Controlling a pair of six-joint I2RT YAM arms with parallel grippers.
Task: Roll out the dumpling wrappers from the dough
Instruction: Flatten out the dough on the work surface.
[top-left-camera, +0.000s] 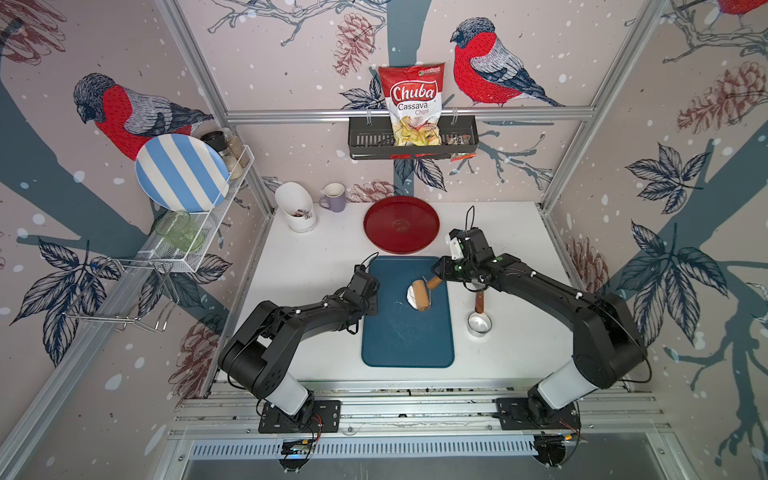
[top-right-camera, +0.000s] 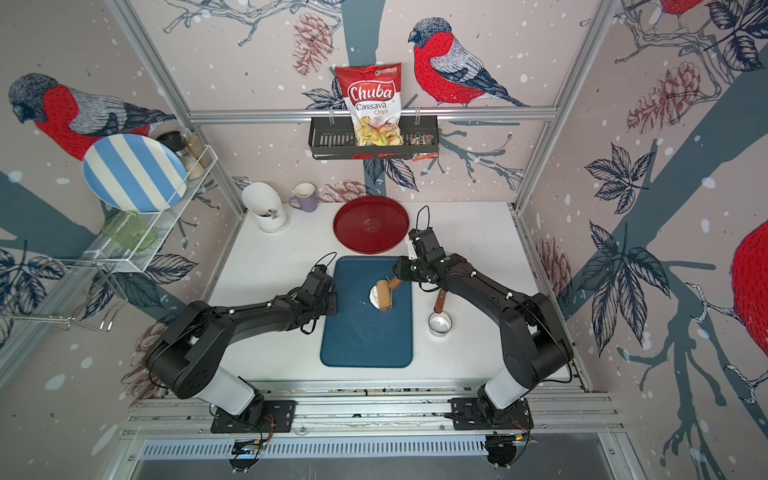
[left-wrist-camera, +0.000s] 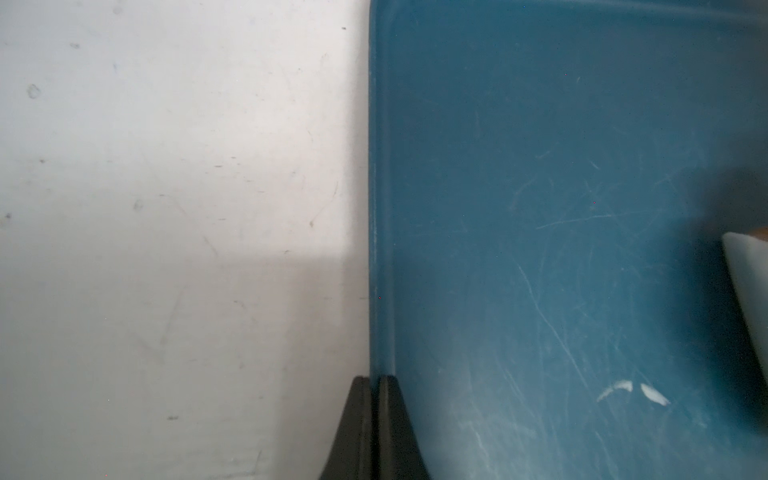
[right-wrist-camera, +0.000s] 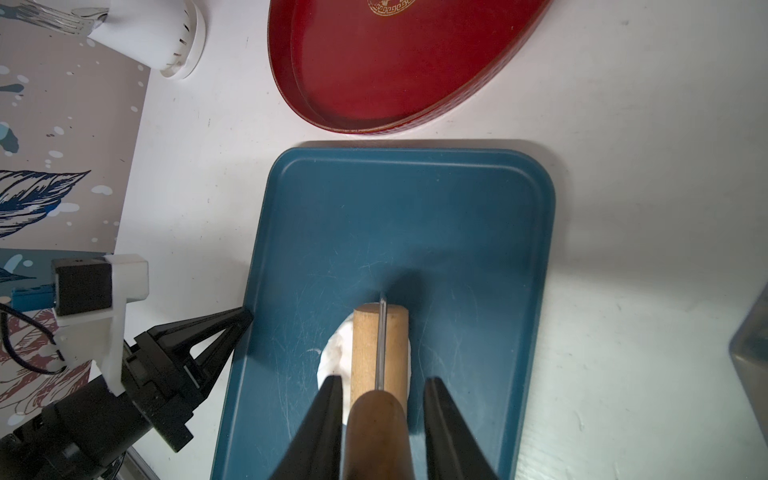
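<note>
Right gripper (right-wrist-camera: 382, 381) is clamped on the brown handle of the roller (top-left-camera: 422, 294). The wooden barrel lies across the dough (right-wrist-camera: 333, 358). The dough sits on the far half of the board (top-left-camera: 407, 340), a small white lump showing on one side of the barrel and still thick and uneven in outline; nothing has been cut round yet. Left gripper (left-wrist-camera: 375, 380) is closed and empty, its tips at the board's left edge, apparently to pin it; contact cannot be confirmed. A small metal pan lies on the table just right of the board. The step in hand looks like flattening. To do it well, the barrel should stay level and pressed down evenly, with short passes to and fro across the lump from its middle outward. The left gripper should brace the board so it cannot slide. Likely risks are dough sticking to the barrel and a lopsided sheet.
</note>
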